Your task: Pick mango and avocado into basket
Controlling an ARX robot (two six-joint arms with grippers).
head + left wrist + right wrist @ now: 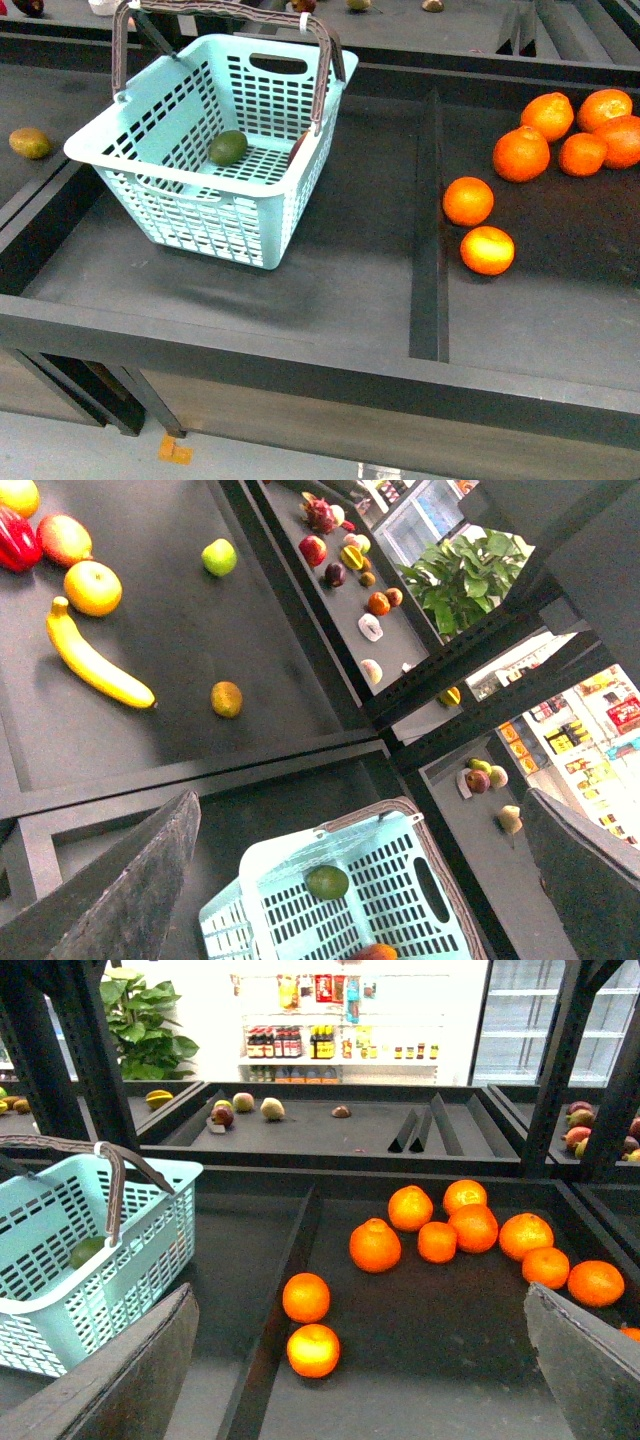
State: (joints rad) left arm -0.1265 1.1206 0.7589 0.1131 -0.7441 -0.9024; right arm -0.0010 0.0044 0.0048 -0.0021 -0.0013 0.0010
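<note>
Logging fruit positions, Observer A asked: "Where did the avocado [227,147] and mango [375,951] sit relative to the arms?"

Observer B: "Both lay inside the basket [190,215]. The avocado rested on the lattice floor near the middle, with its long axis slanted towards the far right corner. The mango showed only as a red-orange sliver against the right wall, partly hidden by a handle, so its axis could not be read."

A: "Gripper states?"

B: "The left gripper [360,795] was spread wide and held nothing. The right gripper [360,1290] was the same, wide and empty. Neither arm appeared in the front view."

A: "Which arm was nearer?"

B: "Judged the left. Its wrist camera looked down on the basket just ahead of its fingers. The right wrist camera had the basket off to one side, with the oranges [375,1245] ahead of it."

A: "Next move?"

B: "Judged no pick outstanding, since both fruits were in the basket. A brownish fruit [30,143] lay outside in the neighbouring bay and was not a target."
</note>
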